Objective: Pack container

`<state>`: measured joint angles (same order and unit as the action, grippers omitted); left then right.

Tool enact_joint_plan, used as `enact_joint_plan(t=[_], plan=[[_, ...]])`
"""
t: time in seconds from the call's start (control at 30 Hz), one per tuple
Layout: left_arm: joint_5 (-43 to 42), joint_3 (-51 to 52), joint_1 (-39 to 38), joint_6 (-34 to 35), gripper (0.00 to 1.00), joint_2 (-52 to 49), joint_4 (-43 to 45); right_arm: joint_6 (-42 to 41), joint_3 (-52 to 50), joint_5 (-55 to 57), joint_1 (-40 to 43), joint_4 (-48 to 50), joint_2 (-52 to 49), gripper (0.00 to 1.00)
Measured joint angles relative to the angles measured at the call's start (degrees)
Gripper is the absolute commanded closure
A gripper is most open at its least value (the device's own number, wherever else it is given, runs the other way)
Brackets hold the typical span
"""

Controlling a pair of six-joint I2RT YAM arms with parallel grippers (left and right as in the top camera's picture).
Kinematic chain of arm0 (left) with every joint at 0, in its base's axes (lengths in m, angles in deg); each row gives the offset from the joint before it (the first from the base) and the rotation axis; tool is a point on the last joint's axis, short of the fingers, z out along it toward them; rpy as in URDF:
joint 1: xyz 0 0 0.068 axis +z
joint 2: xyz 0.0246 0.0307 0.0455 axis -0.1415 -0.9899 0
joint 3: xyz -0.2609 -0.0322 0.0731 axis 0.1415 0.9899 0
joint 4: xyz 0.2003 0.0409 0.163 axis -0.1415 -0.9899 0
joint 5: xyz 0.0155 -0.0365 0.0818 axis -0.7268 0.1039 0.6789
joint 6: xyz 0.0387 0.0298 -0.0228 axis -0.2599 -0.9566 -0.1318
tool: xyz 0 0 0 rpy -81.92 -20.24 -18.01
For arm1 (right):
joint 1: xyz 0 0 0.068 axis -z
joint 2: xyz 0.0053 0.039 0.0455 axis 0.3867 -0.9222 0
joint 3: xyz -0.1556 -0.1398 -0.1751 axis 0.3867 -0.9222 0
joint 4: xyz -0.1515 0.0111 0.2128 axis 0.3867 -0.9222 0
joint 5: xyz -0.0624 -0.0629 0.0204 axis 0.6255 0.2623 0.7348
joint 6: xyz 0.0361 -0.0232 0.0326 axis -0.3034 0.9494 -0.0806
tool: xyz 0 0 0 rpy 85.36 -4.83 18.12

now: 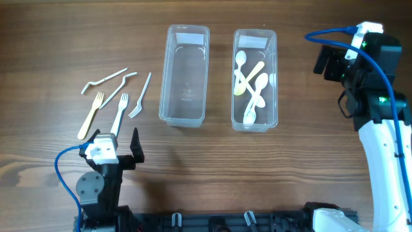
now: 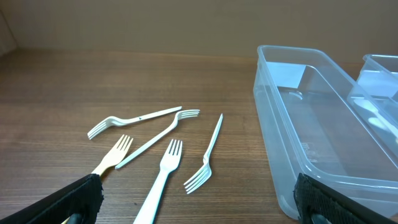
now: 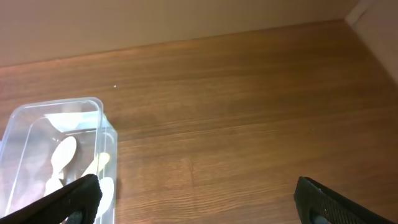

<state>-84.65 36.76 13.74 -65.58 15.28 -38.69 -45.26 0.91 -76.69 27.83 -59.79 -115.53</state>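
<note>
Several plastic forks lie loose on the wooden table at the left: a cream fork, a white fork, a second white fork and two bent forks. The left wrist view shows them too: cream and white. An empty clear container stands mid-table, also in the left wrist view. A second clear container holds several spoons. My left gripper is open and empty, just short of the forks. My right gripper is open and empty, right of the spoon container.
The two containers stand side by side with a narrow gap between them. The second container's corner shows at the right edge of the left wrist view. Bare wood lies in front of the containers and to the right of the spoon container.
</note>
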Motion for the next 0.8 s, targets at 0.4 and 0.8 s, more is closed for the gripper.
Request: enact_joint_plan(t=[0.4, 0.8], plan=[[0.00, 0.00, 0.00, 0.00, 0.00, 0.00, 0.00, 0.37, 0.00, 0.02, 0.00, -0.04, 0.00, 0.00], [-5.05, 0.02, 0.00, 0.07, 0.00, 0.00, 2.47, 0.39, 0.00, 0.02, 0.00, -0.07, 0.00, 0.00]])
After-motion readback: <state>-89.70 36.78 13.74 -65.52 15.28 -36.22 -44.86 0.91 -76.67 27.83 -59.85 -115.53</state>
